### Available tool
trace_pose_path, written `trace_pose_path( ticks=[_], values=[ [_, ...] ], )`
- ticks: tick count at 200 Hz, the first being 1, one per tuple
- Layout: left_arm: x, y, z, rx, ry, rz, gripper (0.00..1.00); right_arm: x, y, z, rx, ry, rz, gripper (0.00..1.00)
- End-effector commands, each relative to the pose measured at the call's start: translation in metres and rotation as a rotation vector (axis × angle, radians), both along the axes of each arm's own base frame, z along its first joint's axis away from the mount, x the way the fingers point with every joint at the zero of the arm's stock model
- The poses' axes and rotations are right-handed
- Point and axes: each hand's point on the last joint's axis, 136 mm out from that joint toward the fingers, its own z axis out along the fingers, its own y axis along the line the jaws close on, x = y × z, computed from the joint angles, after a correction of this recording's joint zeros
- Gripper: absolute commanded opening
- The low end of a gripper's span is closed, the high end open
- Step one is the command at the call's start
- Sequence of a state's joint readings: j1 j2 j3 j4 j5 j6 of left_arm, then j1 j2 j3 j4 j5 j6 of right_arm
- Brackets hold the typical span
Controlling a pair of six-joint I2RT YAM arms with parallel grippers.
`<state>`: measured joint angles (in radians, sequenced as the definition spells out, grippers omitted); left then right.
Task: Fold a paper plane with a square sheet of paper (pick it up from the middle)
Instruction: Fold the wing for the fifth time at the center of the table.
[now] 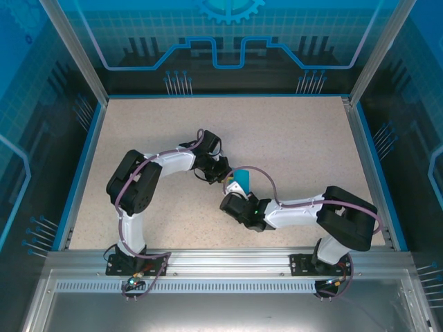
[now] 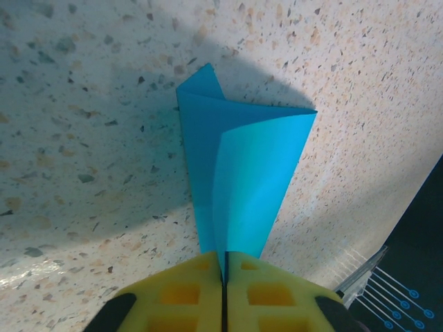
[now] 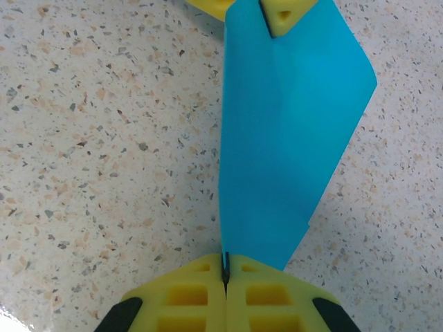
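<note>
The square sheet of paper (image 1: 241,181) is folded into a narrow cyan-blue wedge with a centre crease, held just above the middle of the speckled table. My left gripper (image 2: 224,266) is shut on one end of it; the paper (image 2: 242,166) fans out from between the yellow pads. My right gripper (image 3: 225,266) is shut on the opposite end of the paper (image 3: 284,138). At the far end of that view a yellow fingertip (image 3: 285,15) of the left gripper pinches the paper. Seen from above, the left gripper (image 1: 225,176) and the right gripper (image 1: 237,196) meet at the paper.
The speckled beige table (image 1: 291,145) has a blue raised rim (image 1: 84,159) on its sides and back. An aluminium rail (image 1: 221,259) runs along the near edge by both arm bases. Open tabletop lies all around the grippers.
</note>
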<state>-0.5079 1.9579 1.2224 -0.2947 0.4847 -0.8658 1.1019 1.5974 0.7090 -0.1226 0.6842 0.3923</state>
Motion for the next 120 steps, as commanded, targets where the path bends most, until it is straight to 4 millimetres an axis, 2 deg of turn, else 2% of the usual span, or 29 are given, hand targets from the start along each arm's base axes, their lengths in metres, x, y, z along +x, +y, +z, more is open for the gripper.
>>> trace_pose_path(
  ticks=[1,13,24,36,47,63,75,95,120],
  values=[
    [-0.002,0.001,0.018,0.002,-0.02,0.0,0.14,0.002,0.009,0.005,0.033,-0.016,-0.007,0.01],
    [-0.001,0.005,0.023,0.009,-0.038,0.016,0.18,0.002,0.011,0.005,0.061,-0.012,-0.004,0.01],
    [0.001,0.012,0.028,0.022,-0.058,0.037,0.27,0.001,0.014,0.004,0.097,-0.004,0.005,0.01],
    [0.002,0.021,0.034,0.043,-0.081,0.068,0.33,0.0,0.017,0.005,0.144,0.014,0.019,0.01],
    [0.003,0.031,0.04,0.055,-0.102,0.099,0.44,0.0,0.02,0.004,0.191,0.037,0.032,0.01],
    [0.004,0.046,0.048,0.075,-0.134,0.143,0.49,0.0,0.023,0.005,0.269,0.066,0.047,0.01],
    [0.004,0.055,0.053,0.095,-0.157,0.168,0.57,0.001,0.024,0.006,0.32,0.084,0.049,0.0],
    [0.001,0.065,0.058,0.118,-0.186,0.198,0.62,0.002,0.023,0.007,0.399,0.114,0.055,0.0],
    [0.0,0.065,0.06,0.099,-0.199,0.207,0.63,0.003,0.02,0.008,0.509,0.157,0.052,0.0]
  ],
)
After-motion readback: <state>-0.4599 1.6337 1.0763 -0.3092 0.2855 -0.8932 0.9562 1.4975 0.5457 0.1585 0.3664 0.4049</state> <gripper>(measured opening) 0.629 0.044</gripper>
